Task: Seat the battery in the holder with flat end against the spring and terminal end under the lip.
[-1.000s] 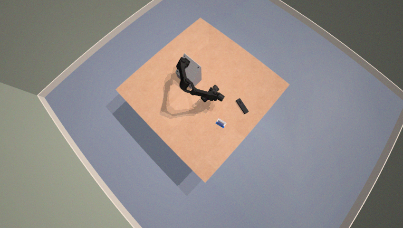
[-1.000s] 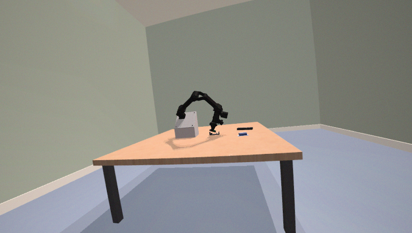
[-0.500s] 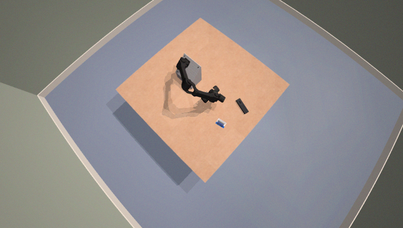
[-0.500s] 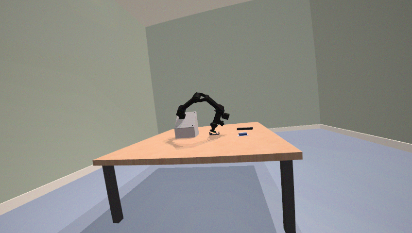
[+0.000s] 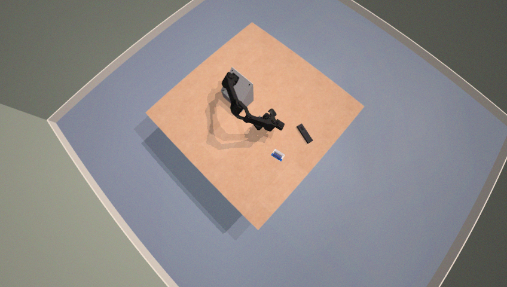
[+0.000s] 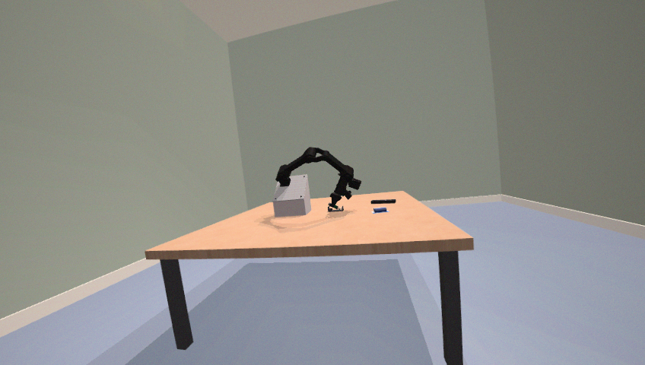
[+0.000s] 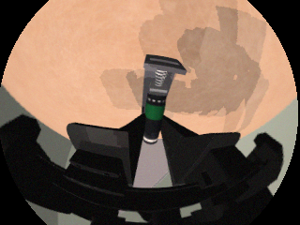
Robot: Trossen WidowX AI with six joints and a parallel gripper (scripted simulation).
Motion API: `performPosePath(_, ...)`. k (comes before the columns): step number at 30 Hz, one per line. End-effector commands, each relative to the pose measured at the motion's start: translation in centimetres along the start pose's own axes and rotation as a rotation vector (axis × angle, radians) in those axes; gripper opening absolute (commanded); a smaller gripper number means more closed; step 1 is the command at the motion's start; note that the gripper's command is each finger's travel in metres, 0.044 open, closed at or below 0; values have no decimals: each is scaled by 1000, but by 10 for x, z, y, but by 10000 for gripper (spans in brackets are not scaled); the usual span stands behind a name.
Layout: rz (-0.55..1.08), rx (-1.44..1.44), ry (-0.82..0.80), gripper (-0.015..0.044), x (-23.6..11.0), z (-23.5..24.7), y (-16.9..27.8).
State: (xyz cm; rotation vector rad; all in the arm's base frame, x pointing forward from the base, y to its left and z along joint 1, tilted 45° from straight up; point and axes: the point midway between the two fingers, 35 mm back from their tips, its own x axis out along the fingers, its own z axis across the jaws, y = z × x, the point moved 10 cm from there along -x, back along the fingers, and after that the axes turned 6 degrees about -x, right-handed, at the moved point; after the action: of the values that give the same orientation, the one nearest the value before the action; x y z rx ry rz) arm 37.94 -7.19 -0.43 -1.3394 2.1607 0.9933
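Claw (image 7: 152,139) grips battery (image 7: 154,112), nosed into holder (image 7: 160,77) mid-counter (image 6: 316,235) by the base block. Battery likely light, rigid, slick cylinder; best gripped mid-body, as now, ends left free.

Bare room: green walls (image 6: 112,135) (one table (image 6: 316,235)).

Black bar (image 5: 304,133) and blue box (image 5: 277,155) lie well apart from the tool (image 6: 335,207).
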Motion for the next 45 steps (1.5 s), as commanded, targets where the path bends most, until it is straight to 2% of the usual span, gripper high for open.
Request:
performPosePath(1, 21, 5, -6, 65, 1, -1, -3)
performPosePath(45, 27, 5, -7, 65, -7, -4, -23)
